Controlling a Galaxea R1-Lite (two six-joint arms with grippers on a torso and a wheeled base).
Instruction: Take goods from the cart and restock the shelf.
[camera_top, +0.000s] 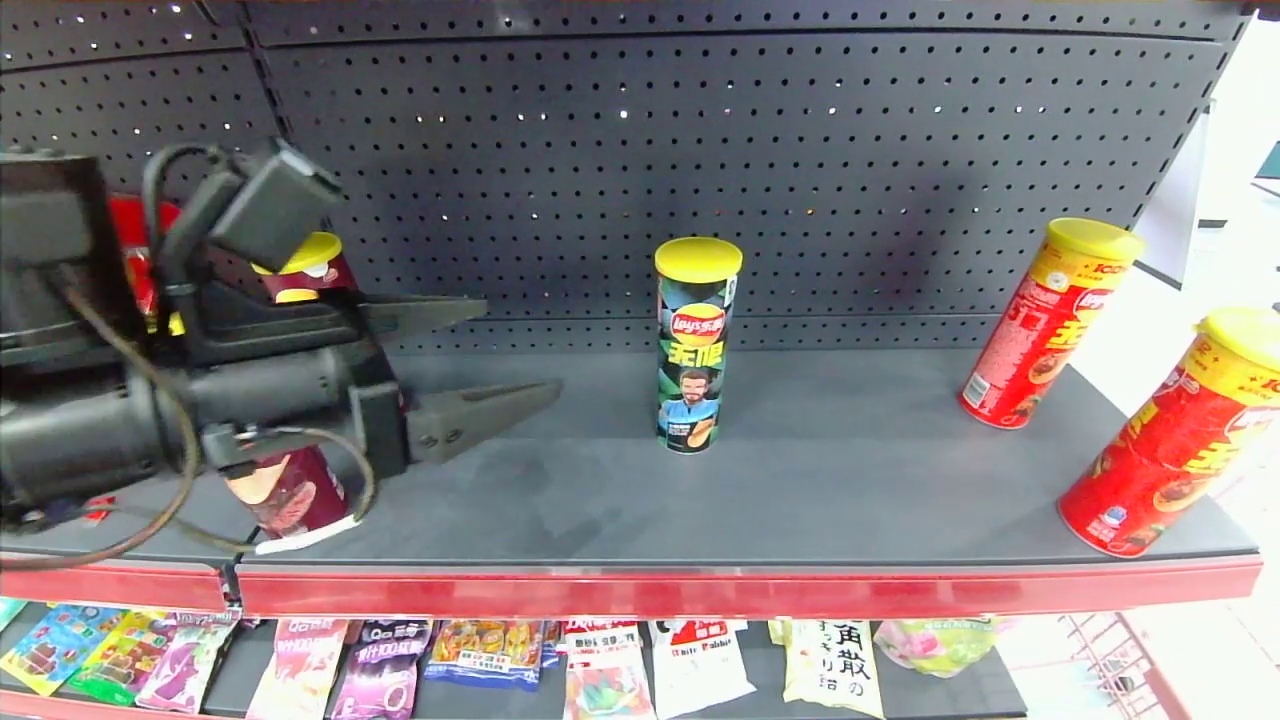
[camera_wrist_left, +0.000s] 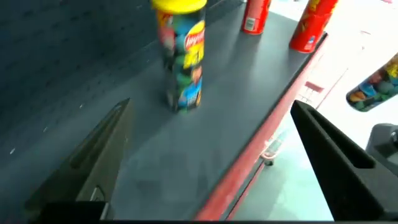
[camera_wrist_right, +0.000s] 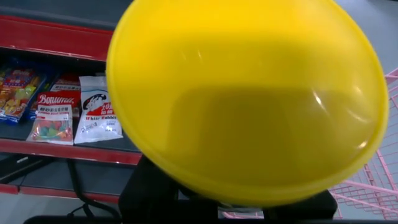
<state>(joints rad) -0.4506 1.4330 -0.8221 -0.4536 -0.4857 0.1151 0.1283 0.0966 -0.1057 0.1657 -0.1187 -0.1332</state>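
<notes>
The left hand (camera_top: 520, 348) is held spread over the dark grey shelf board with a red front edge (camera_top: 850, 480), with nothing between its fingers. A dark green-and-blue crisp tube with a yellow lid (camera_top: 697, 345) is seen standing upright mid-shelf, just ahead of those fingers. Two red yellow-lidded tubes (camera_top: 1045, 325) are stood at the shelf's right end. Another yellow-lidded tube (camera_wrist_right: 249, 93) is pinched in the right hand (camera_wrist_right: 186, 196), off the shelf.

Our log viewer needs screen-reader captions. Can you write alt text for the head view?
The left gripper, jaws open, hangs over the left of a dark shelf, pointing toward an upright dark chip can with a yellow lid at mid-shelf. Two red cans stand at the right end, a maroon can behind the gripper.
</notes>
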